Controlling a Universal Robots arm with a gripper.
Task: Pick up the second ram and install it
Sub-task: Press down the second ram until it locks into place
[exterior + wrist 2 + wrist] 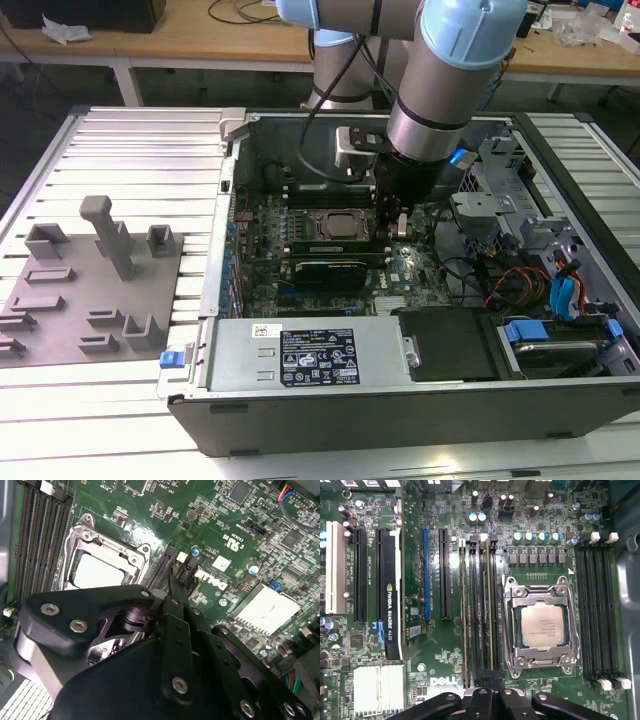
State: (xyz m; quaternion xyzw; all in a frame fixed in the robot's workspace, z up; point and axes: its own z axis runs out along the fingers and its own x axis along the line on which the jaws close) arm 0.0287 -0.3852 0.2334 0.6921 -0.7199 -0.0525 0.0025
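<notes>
Here the claw [390, 222] is lowered inside the open computer case [300, 395], just over the memory slots beside the processor socket [542, 625]. In the second wrist view the fingers [175, 605] are drawn together, and whether anything is gripped between them cannot be told. In the first wrist view the second ram [488, 610] is seen standing edge-up in a slot next to another stick [465, 610], directly below the claw.
</notes>
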